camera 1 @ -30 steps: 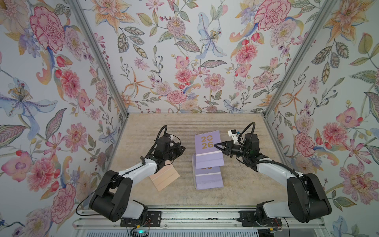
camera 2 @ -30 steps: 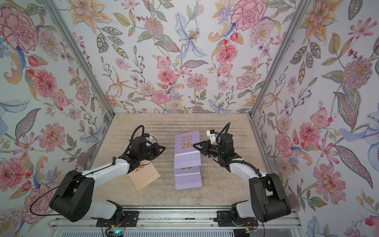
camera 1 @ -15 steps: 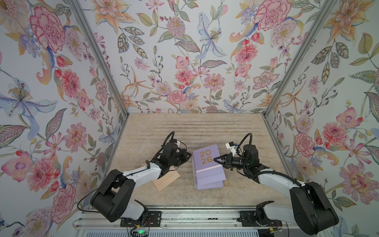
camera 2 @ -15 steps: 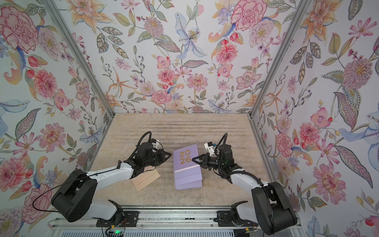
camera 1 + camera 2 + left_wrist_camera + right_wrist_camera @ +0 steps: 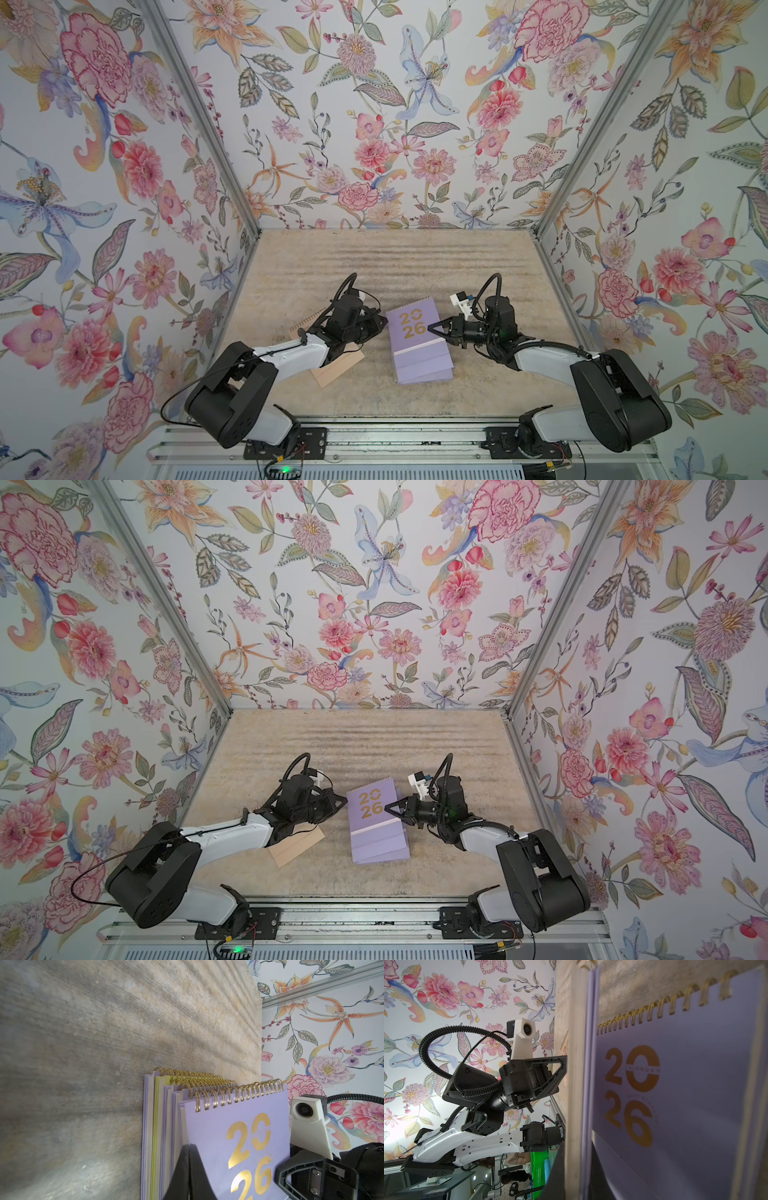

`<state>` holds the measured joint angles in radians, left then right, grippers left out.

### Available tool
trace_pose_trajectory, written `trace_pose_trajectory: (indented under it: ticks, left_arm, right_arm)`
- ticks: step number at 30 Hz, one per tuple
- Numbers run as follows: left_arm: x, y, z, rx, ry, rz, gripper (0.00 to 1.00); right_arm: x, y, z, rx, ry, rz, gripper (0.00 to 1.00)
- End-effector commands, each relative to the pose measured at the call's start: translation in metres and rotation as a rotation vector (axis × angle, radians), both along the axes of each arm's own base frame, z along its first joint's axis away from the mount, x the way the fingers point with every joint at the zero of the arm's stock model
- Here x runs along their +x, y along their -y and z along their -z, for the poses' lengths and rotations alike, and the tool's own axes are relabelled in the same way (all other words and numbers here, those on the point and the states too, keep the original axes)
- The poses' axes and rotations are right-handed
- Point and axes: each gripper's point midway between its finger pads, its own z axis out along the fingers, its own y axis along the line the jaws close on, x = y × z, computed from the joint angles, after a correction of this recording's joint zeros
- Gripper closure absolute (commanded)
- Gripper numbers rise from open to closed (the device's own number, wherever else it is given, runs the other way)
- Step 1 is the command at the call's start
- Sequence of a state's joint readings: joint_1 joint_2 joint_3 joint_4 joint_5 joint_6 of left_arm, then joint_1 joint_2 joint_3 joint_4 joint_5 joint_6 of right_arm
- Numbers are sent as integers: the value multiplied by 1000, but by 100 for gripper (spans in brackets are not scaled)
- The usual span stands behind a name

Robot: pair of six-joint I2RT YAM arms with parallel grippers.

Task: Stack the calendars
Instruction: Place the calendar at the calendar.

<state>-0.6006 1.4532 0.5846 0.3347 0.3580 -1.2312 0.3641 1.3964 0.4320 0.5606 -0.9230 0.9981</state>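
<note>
At table (image 5: pixel 374 266) center, right claw (image 5: pixel 432 326) pinches top calendar (image 5: pixel 411 328), left claw (image 5: pixel 382 322) closed, empty; crooked release could topple stack (image 5: pixel 422 368).

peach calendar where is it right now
In a top view the peach calendar lies flat on the table, on the robot's left, partly under the left arm, beside but apart from the lilac stack.

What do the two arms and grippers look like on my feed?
They match. The left arm and right arm have white link shells between bulky black joint housings. The left gripper and right gripper are black, with tapered triangular jaws. Each wrist carries a white camera block and a ribbed black cable loop.
</note>
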Motion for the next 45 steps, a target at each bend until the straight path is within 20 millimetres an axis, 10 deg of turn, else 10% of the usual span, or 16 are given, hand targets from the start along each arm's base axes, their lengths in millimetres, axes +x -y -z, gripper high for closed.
trace_pose_trajectory:
  ticks: [1,24,45]
  left_arm:
    - [-3,-3,6,12,-9,-19,93]
    - [-12,10,24,20,-49,22,93]
    - [-12,21,18,18,-34,35,93]
  right_arm:
    - [1,3,-7,17,73,6,100]
    - [0,11,11,13,39,38,100]
    - [0,21,25,-49,4,52,75]
